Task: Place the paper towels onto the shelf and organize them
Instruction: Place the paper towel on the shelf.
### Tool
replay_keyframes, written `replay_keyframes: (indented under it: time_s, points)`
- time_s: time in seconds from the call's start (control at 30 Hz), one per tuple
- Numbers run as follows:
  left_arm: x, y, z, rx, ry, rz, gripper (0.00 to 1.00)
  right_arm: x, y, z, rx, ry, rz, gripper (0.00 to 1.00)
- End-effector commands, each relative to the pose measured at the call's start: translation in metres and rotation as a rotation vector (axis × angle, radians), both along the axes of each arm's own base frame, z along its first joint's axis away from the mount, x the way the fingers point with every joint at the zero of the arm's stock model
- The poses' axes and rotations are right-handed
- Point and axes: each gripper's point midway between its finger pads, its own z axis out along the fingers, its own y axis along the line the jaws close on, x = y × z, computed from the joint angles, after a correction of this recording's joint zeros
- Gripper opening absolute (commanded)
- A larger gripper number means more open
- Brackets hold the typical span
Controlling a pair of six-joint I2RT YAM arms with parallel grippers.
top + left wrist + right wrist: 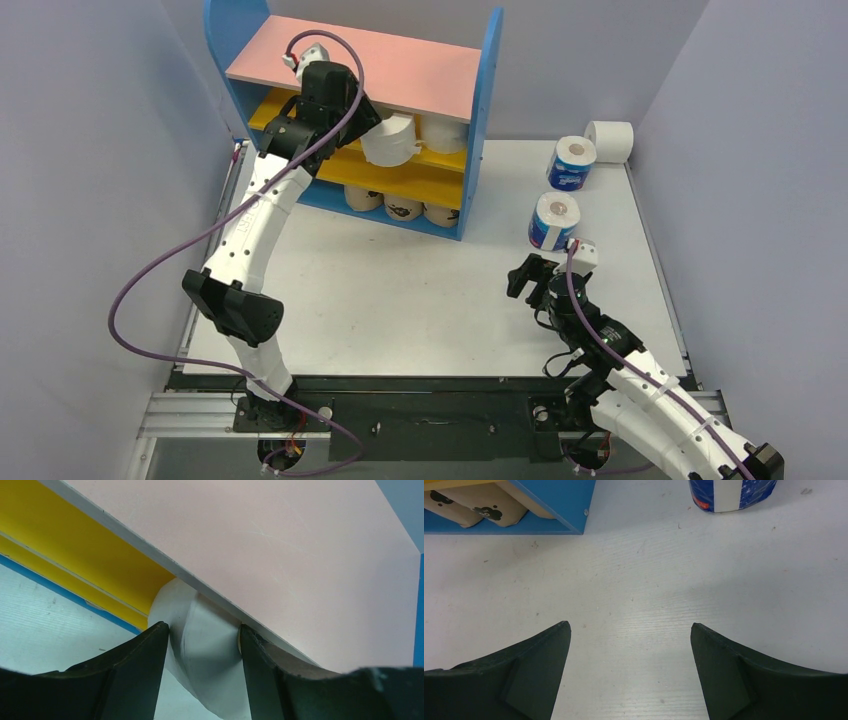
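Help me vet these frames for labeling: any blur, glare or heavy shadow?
Top view: evenly lit, sharp, soft shadows on the table. Left wrist view: the white roll looks grey, shaded under the pink board. Right wrist view: table crisp, fingers show little detail.

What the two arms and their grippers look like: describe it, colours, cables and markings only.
Both the left arm and right arm have white link shells with black joints. A purple cable runs along each. The left arm carries grey lettering, too small to read. The left gripper and right gripper have matte black fingers tapering to points.
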Motion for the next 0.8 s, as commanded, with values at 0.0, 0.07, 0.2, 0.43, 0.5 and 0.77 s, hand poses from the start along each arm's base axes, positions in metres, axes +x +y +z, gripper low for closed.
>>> replay_keyframes:
  time_s: [0.0, 0.07, 0.2, 0.43, 0.5, 0.77]
  points:
    - [0.008, -0.008, 0.031, -0.078, -0.112, -0.011, 0.54, 0.007, 0.002, 0.020, 0.016, -0.045, -0.002, 0.85]
    - [0.007, -0.008, 0.031, -0.077, -0.112, -0.012, 0.55, 0.007, 0.002, 0.021, 0.017, -0.045, 0.000, 0.85]
    - [0.005, -0.007, 0.032, -0.078, -0.116, -0.014, 0.57, 0.007, 0.002, 0.021, 0.017, -0.044, 0.000, 0.85]
    - [0.000, -0.005, 0.040, -0.088, -0.137, -0.017, 0.58, 0.007, 0.002, 0.021, 0.019, -0.044, 0.003, 0.85]
    - [-0.002, -0.005, 0.042, -0.092, -0.141, -0.020, 0.59, 0.007, 0.002, 0.021, 0.019, -0.044, 0.002, 0.85]
    - [-0.008, -0.004, 0.052, -0.112, -0.165, -0.023, 0.61, 0.007, 0.003, 0.022, 0.024, -0.044, 0.005, 0.85]
